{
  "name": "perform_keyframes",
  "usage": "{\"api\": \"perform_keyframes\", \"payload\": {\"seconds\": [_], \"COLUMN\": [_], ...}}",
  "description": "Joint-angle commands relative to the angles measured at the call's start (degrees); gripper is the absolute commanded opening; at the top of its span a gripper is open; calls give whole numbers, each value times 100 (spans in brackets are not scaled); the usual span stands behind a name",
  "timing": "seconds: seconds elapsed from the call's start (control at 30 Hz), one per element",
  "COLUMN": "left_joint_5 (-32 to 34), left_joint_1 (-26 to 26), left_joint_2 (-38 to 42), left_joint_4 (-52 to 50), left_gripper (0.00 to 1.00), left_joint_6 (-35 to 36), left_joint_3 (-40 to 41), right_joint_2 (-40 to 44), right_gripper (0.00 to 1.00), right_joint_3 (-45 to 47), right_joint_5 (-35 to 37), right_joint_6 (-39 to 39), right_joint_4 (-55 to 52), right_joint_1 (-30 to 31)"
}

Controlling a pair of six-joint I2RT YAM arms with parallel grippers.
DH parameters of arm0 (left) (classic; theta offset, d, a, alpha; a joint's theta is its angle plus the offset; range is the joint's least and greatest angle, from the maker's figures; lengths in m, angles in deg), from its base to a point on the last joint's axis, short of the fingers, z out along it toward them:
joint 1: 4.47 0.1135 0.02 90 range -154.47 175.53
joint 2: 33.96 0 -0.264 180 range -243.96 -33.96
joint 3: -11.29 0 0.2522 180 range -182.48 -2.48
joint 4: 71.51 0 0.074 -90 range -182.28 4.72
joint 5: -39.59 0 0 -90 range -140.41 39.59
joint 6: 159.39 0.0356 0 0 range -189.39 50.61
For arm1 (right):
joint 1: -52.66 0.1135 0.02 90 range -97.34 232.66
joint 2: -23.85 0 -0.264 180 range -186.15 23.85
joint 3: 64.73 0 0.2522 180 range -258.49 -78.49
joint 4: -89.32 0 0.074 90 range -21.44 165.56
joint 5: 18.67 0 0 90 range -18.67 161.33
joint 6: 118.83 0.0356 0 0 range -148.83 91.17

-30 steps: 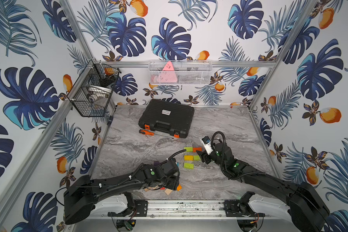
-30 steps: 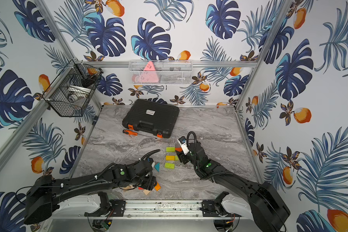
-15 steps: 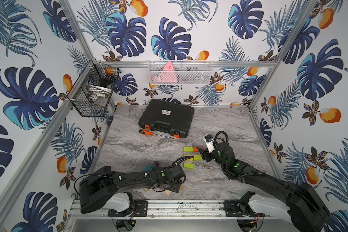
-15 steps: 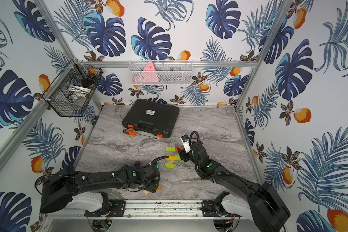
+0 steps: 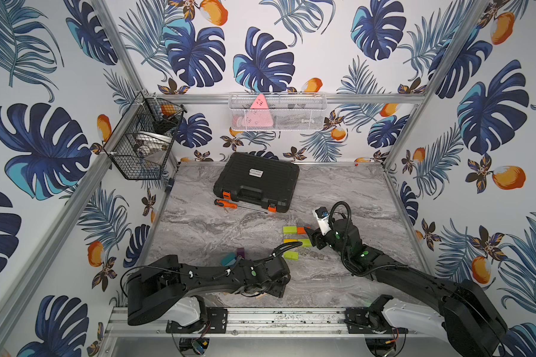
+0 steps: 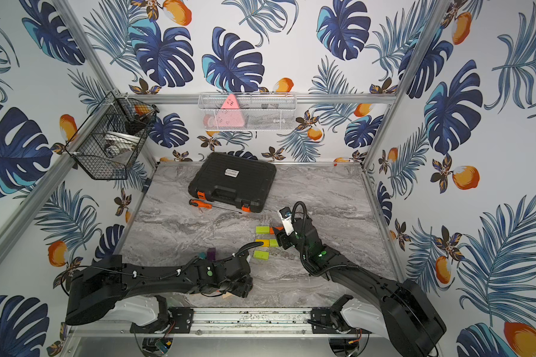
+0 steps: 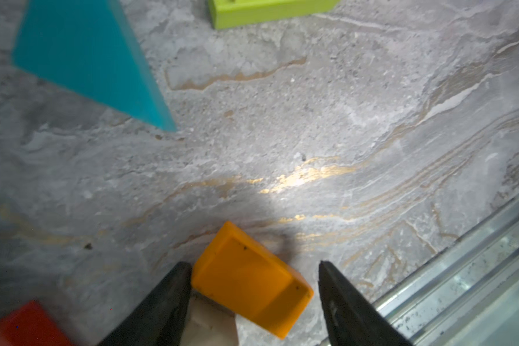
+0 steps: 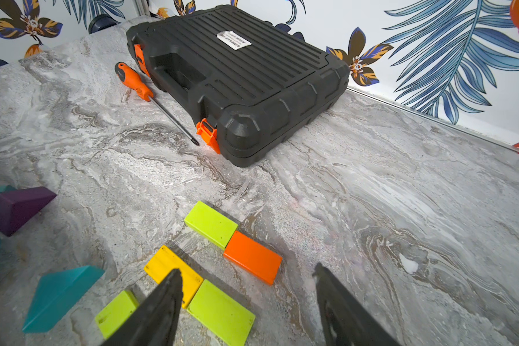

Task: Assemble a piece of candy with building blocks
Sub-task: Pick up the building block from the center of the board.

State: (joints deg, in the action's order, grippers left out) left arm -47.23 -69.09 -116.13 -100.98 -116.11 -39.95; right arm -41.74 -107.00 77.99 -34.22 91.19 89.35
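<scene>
Left wrist view: we've got the left gripper (image 7: 252, 265) spread wide down by the front rail (image 7: 462, 284). An orange block (image 7: 246, 281) sits loose between its fingers, with a plain wood piece (image 7: 210, 320) right beside it. Further in, the right gripper (image 8: 246, 268) hangs wide and empty by the laid bricks. There a yellow brick (image 8: 168, 269) sits against a green brick (image 8: 221, 311), and an orange brick (image 8: 252, 260) against a second green brick (image 8: 212, 223). The teal wedge (image 8: 60, 296) and purple wedge (image 8: 21, 206) sit off to one side, and the case (image 8: 237, 78) and screwdriver (image 8: 138, 84) are at the back.
</scene>
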Motion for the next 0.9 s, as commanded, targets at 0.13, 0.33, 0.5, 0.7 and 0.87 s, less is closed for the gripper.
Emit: {"api": "perform_keyframes", "payload": {"seconds": [0.13,0.33,0.5,0.7,0.87], "left_joint_5": [-20,196,527,867,877], "left_joint_1": [-150,-387,-608,-909,-1086], "left_joint_2": [-607,-696,-716,-928,-1138], "left_joint_4": [-232,-504,-900,-1285,-1266], "left_gripper": [72,69,64,53,44], "left_joint_6": [77,144,154,172,182], "left_joint_3": [-402,-488,-481,-636,-748], "right_joint_2": [-28,19,-28,3,-16], "right_gripper": [72,72,72,72,72], "right_joint_3": [-38,-38,-58,-40,-60], "right_joint_5": [53,83,58,111,125], "right_joint_6": [12,19,17,21,23], "right_joint_4": [95,45,18,18,14], "right_joint_1": [-30,-39,-47,-48,-48]}}
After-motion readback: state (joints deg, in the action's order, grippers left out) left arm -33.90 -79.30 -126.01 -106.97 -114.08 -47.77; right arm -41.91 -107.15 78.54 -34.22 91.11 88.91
